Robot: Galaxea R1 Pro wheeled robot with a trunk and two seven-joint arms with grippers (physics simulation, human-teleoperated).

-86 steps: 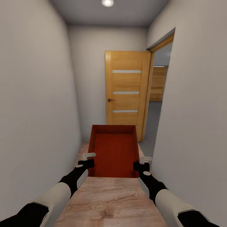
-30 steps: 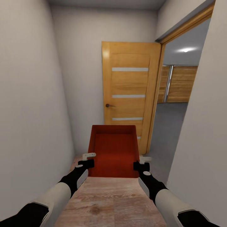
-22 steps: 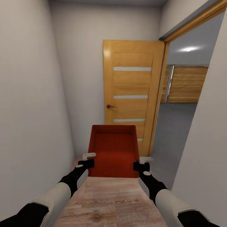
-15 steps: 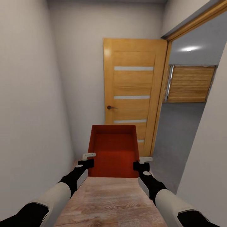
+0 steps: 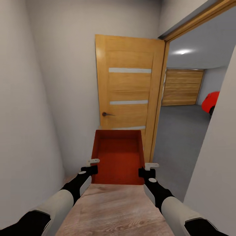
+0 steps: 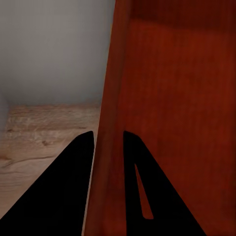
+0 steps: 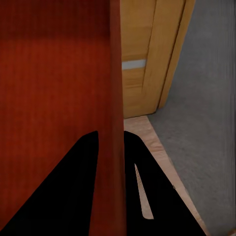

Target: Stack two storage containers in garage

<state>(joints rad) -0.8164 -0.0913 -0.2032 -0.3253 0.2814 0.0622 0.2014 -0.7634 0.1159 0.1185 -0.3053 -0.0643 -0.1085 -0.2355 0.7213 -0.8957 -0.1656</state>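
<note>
One red-orange storage container (image 5: 118,157) hangs in front of me above the wood-plank floor, open top up and nothing inside. My left gripper (image 5: 92,165) is shut on its left wall near the near corner. My right gripper (image 5: 146,169) is shut on its right wall. The left wrist view has the left gripper (image 6: 108,135) with one finger on each side of the container wall (image 6: 177,98). The right wrist view has the right gripper (image 7: 110,132) pinching the container wall (image 7: 54,73) the same way. Through the doorway lies the garage with its dark grey floor (image 5: 183,137).
I stand in a narrow hallway with pale walls close on both sides. A light wooden door (image 5: 129,95) stands open ahead, against the end wall. Beyond the doorway at the right are a wooden garage door (image 5: 182,87) and part of a red car (image 5: 211,101).
The whole view has shifted: the wooden door looms closer, the doorway has widened and the red car has come into sight. Both grippers keep the same hold on the container.
</note>
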